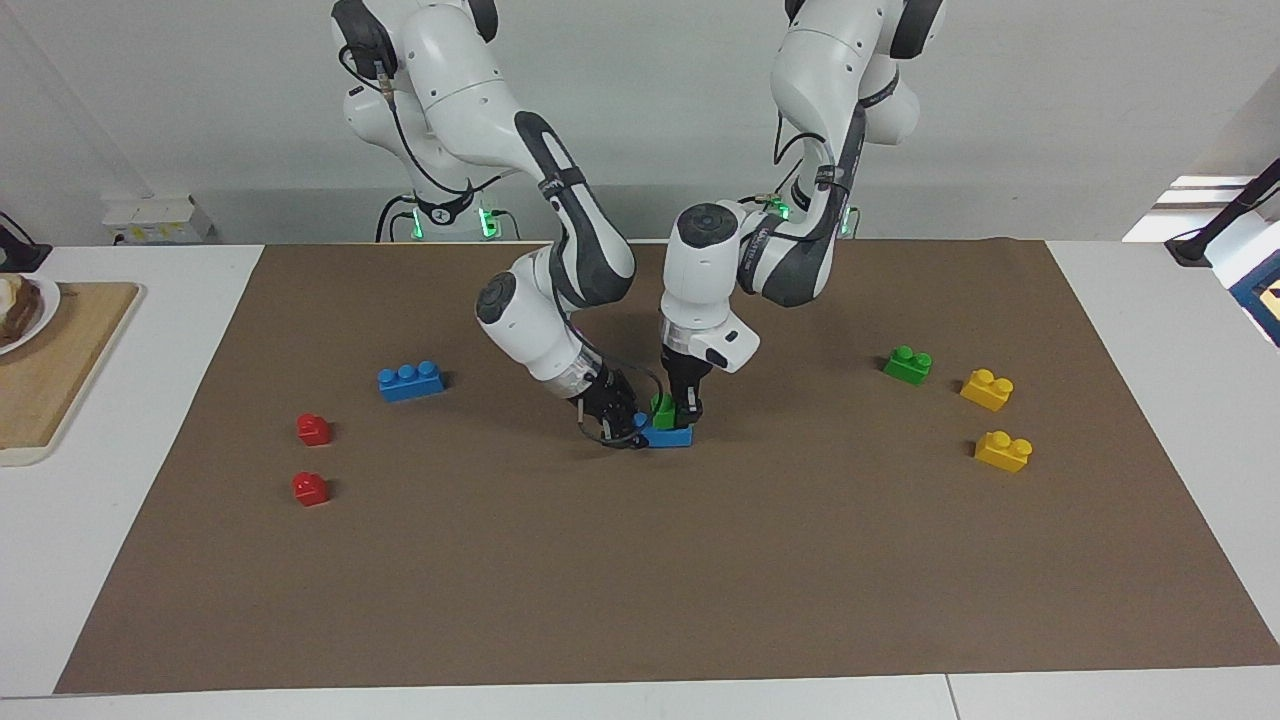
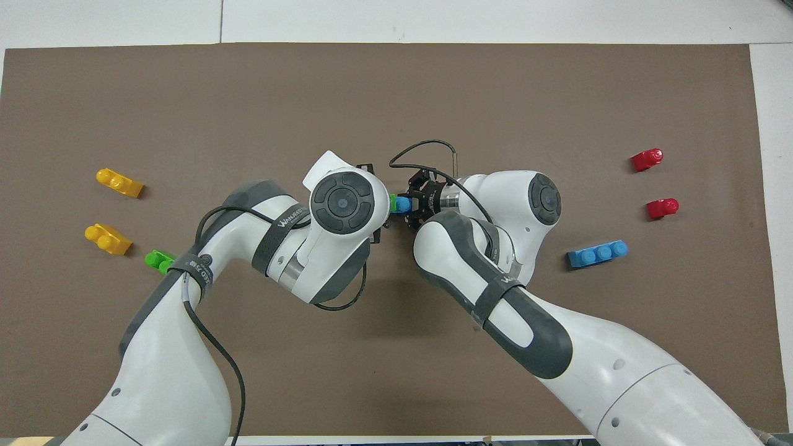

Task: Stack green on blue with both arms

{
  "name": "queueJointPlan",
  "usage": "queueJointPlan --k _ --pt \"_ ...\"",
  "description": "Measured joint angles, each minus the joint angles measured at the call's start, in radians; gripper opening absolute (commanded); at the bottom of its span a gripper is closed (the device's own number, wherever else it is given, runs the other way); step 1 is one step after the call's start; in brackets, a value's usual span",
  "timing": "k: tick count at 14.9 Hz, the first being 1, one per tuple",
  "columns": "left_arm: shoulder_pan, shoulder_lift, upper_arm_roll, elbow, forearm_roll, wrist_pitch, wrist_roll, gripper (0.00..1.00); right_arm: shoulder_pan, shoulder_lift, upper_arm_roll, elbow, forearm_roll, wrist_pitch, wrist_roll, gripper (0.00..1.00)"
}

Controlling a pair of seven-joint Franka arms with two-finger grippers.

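A blue brick (image 1: 672, 437) lies on the brown mat (image 1: 640, 580) in the middle of the table. My right gripper (image 1: 627, 430) is low and tilted and is shut on the end of this brick toward the right arm's side. A green brick (image 1: 661, 411) sits on top of the blue brick, and my left gripper (image 1: 678, 409) comes straight down and is shut on it. In the overhead view the left wrist hides most of the stack. Only a sliver of green brick (image 2: 392, 202) and a blue stud (image 2: 403, 204) show beside the right gripper (image 2: 416, 202).
A second blue brick (image 1: 411, 381) and two red bricks (image 1: 314, 429) lie toward the right arm's end. A second green brick (image 1: 908, 365) and two yellow bricks (image 1: 987, 389) lie toward the left arm's end. A wooden board (image 1: 60, 360) lies off the mat.
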Motion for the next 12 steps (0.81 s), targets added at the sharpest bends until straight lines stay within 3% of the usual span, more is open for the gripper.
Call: queueJointPlan --k 3,4,5,9,10,11,12 --pt "0.000 0.007 -0.001 -0.007 0.017 0.016 0.000 0.00 0.000 0.000 0.000 0.000 0.000 0.000 0.000 0.00" --pt "0.000 0.015 -0.001 -0.008 0.022 0.025 0.000 0.31 0.000 0.000 0.000 0.000 0.000 0.000 -0.001 0.00" --pt "-0.001 0.016 -0.002 -0.008 0.032 0.026 0.000 0.99 0.001 0.000 0.000 0.000 0.000 0.002 -0.001 0.00" --pt "0.000 0.026 0.001 -0.011 0.070 0.026 0.008 1.00 0.001 0.000 0.000 -0.001 0.000 0.002 0.000 0.00" --pt "0.001 0.023 0.003 -0.009 0.071 0.026 0.013 1.00 0.001 0.000 0.000 -0.001 0.000 0.002 0.000 0.20" --pt "0.002 0.015 0.006 -0.007 0.072 0.020 0.021 1.00 0.001 0.000 0.000 -0.001 0.000 0.002 0.000 0.54" --pt "0.004 -0.001 0.008 -0.007 0.072 0.004 0.031 1.00 0.001 0.000 0.000 -0.001 0.000 0.002 0.000 0.72"
